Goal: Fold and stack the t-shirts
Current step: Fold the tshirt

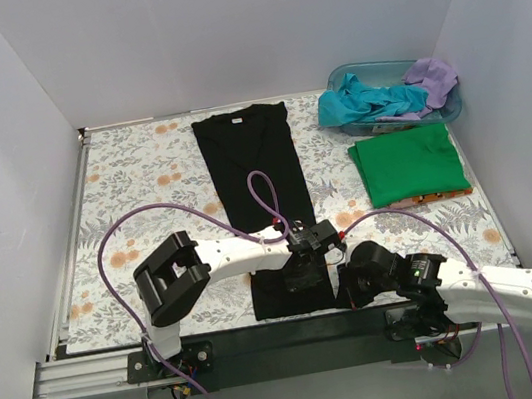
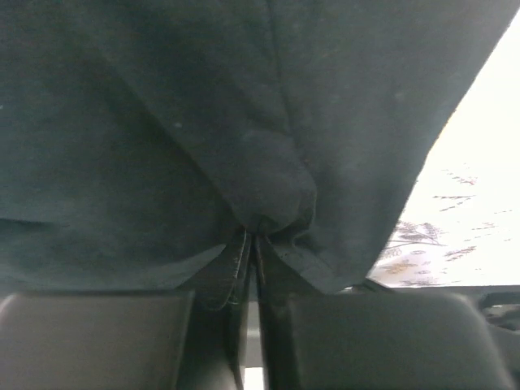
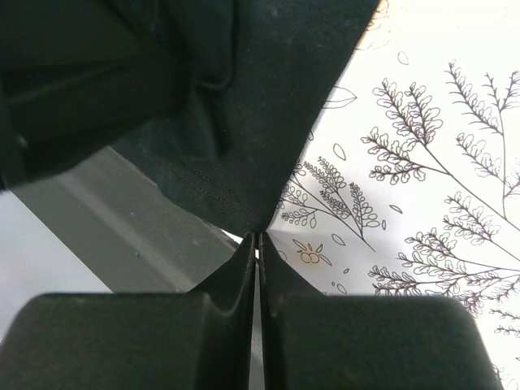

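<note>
Black t-shirt (image 1: 250, 161) hem is pinched in left gripper (image 2: 253, 244). The fingers are pressed together with fabric bunched between them. Right gripper (image 3: 258, 240) is closed too, fingertips meeting on the shirt's near right corner. Both grippers sit side by side at the near edge of the surface (image 1: 141, 179), over the shirt's near end. The shirt lies as a long narrow strip from near edge to far edge, roughly mid-surface. Green t-shirt (image 1: 409, 165) lies folded flat by the right edge, well apart from the black one. Tub (image 1: 353, 74) stands in the far right corner with teal t-shirt (image 1: 362, 103) and lilac t-shirt (image 1: 434, 77) crumpled in it, the lilac one draping over the rim.
</note>
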